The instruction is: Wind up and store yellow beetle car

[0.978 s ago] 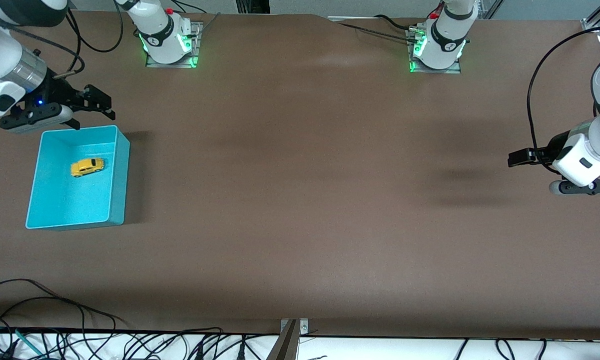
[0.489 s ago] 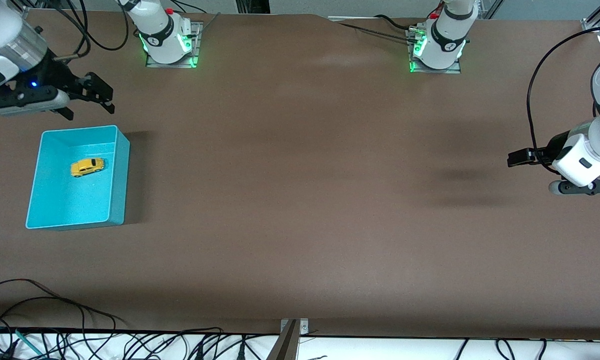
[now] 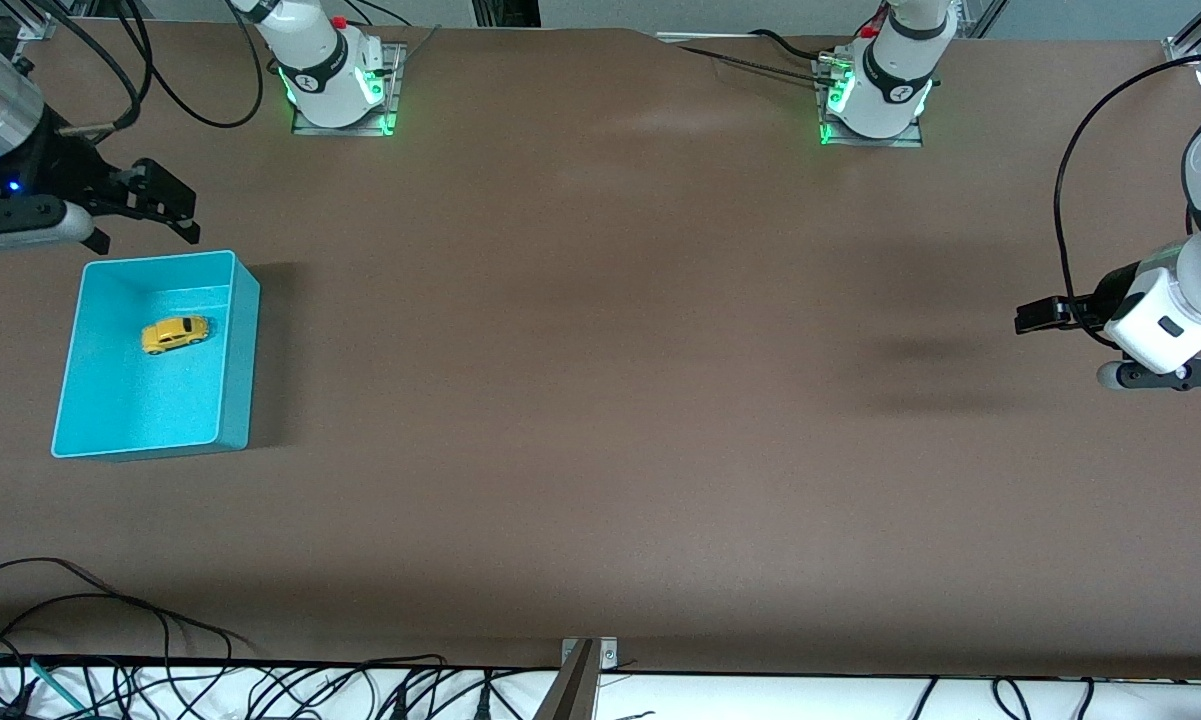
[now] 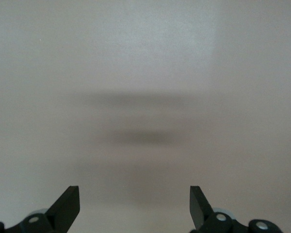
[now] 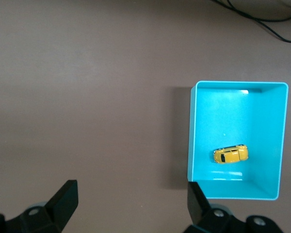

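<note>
The yellow beetle car [image 3: 174, 334] stands on its wheels inside the teal bin [image 3: 243, 340], near the bin's end that lies farther from the front camera. The right wrist view shows the yellow beetle car [image 5: 230, 154] inside the teal bin [image 5: 191, 136] from above. My right gripper [image 3: 145, 225] hangs open and empty over the table just outside that end of the bin; the right wrist view shows the right gripper [image 5: 132, 189] over bare table. My left gripper [image 3: 1045, 325] waits open and empty over bare table at the left arm's end, where the left wrist view shows the left gripper [image 4: 135, 191] with nothing between its fingers.
Both arm bases [image 3: 335, 80] with green lights stand along the table's edge farthest from the front camera. Loose black cables [image 3: 110, 640] lie at the edge nearest that camera. Brown tabletop [image 3: 610, 400] stretches between the bin and the left arm's end.
My right gripper has drawn back from over the bin's rim, toward the right arm's end of the table. The car, the bin and the left arm have not moved.
</note>
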